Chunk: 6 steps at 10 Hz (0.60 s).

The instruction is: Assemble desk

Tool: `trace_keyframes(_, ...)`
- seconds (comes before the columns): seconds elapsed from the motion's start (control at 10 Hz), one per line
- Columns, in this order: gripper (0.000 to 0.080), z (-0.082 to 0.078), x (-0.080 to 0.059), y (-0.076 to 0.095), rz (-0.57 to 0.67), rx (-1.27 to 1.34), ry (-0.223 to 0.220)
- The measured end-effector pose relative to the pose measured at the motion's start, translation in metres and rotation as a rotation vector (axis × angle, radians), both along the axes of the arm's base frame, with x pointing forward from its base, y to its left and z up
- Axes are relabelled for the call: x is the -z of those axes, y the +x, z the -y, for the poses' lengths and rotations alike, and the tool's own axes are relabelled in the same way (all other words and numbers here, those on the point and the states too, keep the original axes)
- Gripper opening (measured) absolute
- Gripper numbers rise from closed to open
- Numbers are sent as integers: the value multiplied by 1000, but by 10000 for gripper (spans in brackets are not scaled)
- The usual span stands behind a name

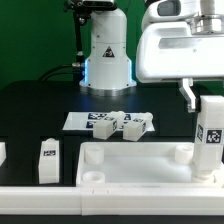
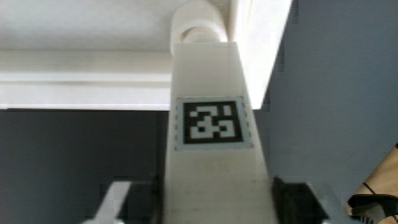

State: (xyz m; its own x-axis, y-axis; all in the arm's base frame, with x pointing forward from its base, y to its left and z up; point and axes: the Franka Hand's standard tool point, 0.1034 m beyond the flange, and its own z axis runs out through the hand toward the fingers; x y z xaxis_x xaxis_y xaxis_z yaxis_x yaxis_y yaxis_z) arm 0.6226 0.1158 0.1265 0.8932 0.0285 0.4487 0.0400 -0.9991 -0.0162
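While the arm hangs over the exterior view's right side, its gripper (image 1: 203,108) is clamped on the held leg (image 1: 210,135), a blocky white piece kept upright with its black-and-white tag facing the camera. This leg stands over the right end of the desk slab (image 1: 130,160), a flat white piece lying toward the near side of the black table (image 1: 40,105), with round sockets at its corners. Whether the leg's foot sits in a socket I cannot tell. A second leg (image 1: 48,160) lies flat to the exterior view's left of the slab, apart from it. A third leg (image 1: 105,122) and a fourth leg (image 1: 136,124) lie side by side on the marker board (image 1: 75,120), farther back, between the slab and the robot base (image 1: 106,55). A long white border rail (image 1: 100,203) runs along the near edge.

In the wrist view, the gripper (image 2: 210,200) pinches the held leg (image 2: 210,85) from both sides, one of its fingers (image 2: 121,200) showing against each flank. The tag (image 2: 214,122) sits on the leg's face just beyond the fingertips, and the leg runs on away from the camera over dark table and blurred white parts
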Motion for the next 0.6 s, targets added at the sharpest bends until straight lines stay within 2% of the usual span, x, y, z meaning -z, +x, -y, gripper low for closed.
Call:
trace_keyframes(0.3, 284, 2, 10, -1, -3, 0, -5)
trace_keyframes(0.6, 284, 2, 12, 1, 25, -69, -39)
